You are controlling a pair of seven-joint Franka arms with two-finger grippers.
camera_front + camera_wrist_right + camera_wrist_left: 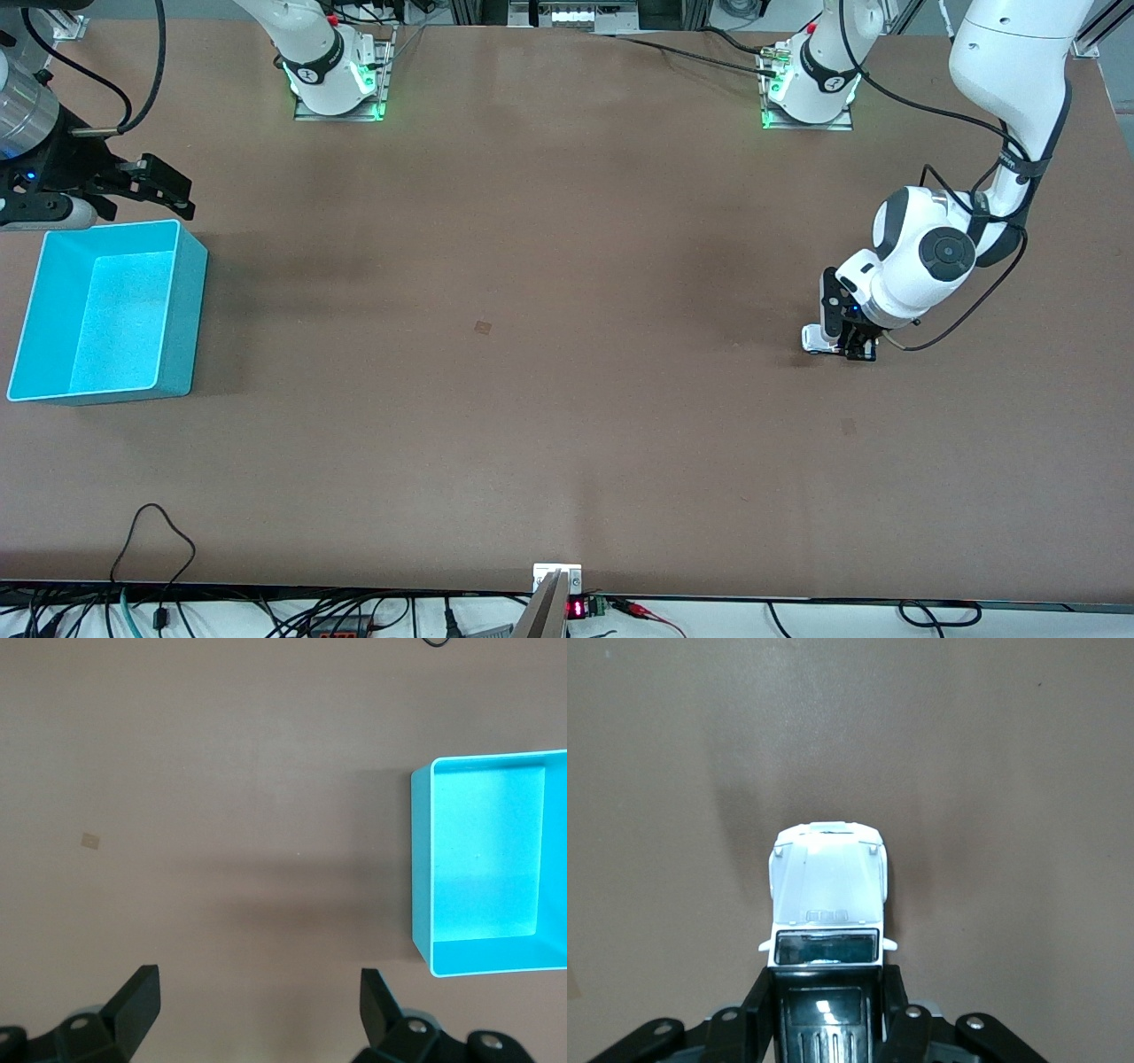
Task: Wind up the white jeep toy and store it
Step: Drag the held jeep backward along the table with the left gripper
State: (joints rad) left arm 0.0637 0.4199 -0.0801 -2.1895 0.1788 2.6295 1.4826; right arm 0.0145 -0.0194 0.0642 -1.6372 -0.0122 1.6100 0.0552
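The white jeep toy has a white hood, a dark windscreen and a black ribbed rear roof. My left gripper is shut on its rear, one finger on each side. In the front view the jeep sits on the table toward the left arm's end, under my left gripper. The turquoise bin stands empty at the right arm's end and also shows in the right wrist view. My right gripper is open and empty, waiting in the air by the bin's rim that lies farther from the front camera.
The brown table has a small pale mark near its middle. A metal clamp and cables sit at the edge nearest the front camera. The arm bases stand along the edge farthest from the front camera.
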